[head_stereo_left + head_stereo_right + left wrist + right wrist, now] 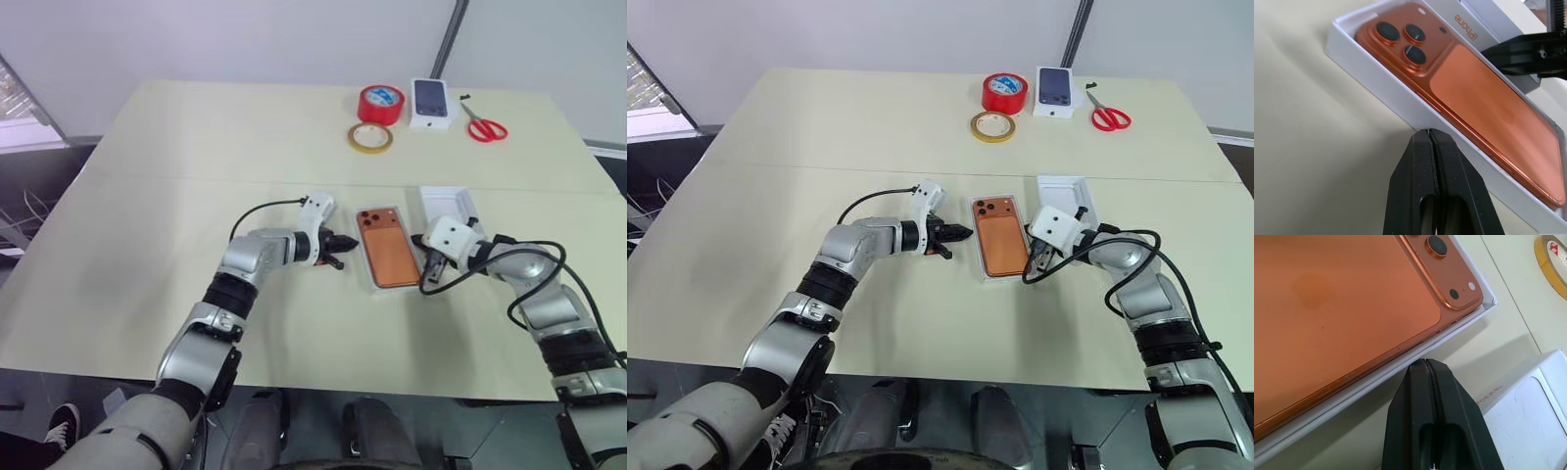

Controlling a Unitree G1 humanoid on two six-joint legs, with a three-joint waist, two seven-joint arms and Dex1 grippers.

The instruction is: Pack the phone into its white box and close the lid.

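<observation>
- The orange phone (386, 249) lies face down, its three lenses up, inside the shallow white box (1376, 81) near the middle of the pale surface (147, 255).
- The left gripper (338, 242), its fingers (1422, 166) clenched together on nothing, points at the box's left long wall; its tips sit against or just short of that wall, and which cannot be told.
- The right gripper (1426, 369), its fingers (1449, 406) likewise pressed shut and empty, stands at the box's right long wall, close to the rim.
- The white lid (446, 203) rests on the surface just right of the box's far end, beside the right arm, with orange lettering on its side wall.
- Toward the far edge of the surface sit a red tape roll (381, 103), a yellowish tape ring (370, 138), a white box printed with a dark phone (433, 102) and red-handled scissors (484, 125), well apart from the phone.
</observation>
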